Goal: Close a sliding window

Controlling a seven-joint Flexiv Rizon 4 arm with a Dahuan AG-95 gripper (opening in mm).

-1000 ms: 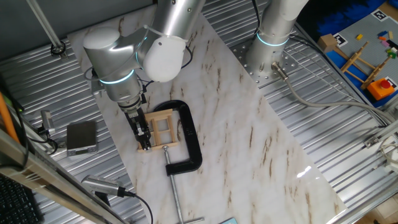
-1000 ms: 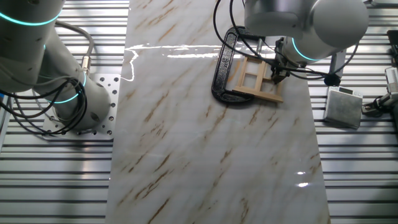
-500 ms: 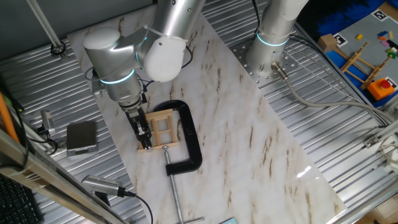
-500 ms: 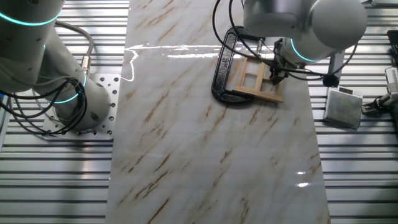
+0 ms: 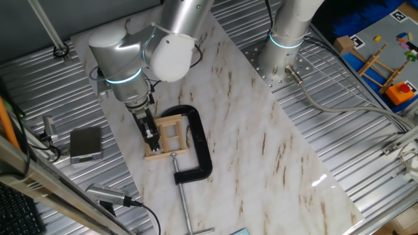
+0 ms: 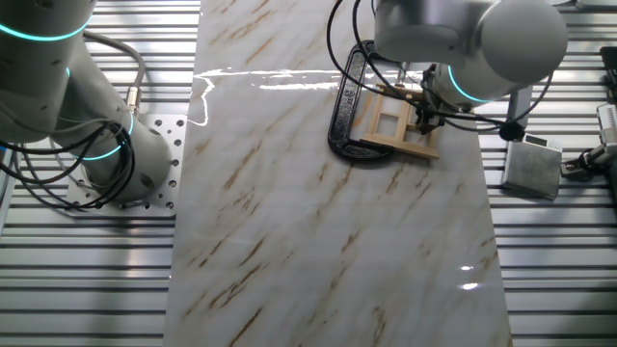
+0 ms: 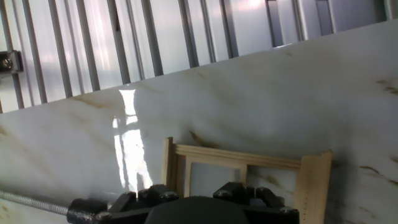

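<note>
1. The sliding window, a small pale wooden frame, lies flat on the marble counter, inside the mouth of a black C-clamp whose steel screw runs off toward 6 o'clock in the one fixed view.
2. The gripper stands over the window's 9 o'clock edge in that view, its fingers pointing down at the wood. In the other fixed view the gripper sits at the 3 o'clock side of the sliding window, with the C-clamp at 9 o'clock.
3. Against the picture of half a second ago, the wrist has shifted a little: the fingers were near the window's lower corner at about 7 o'clock and now sit higher along that edge, nearer its middle.
4. The window and the clamp look unmoved between the two moments.
5. In the hand view the sliding window fills the lower middle and the clamp's screw enters from 8 o'clock.
6. The fingertips are apart, not pinching the wood, though they seem to touch the frame.
7. A small grey box lies on the ribbed metal at 9 o'clock of the counter, well apart from the window.
</note>
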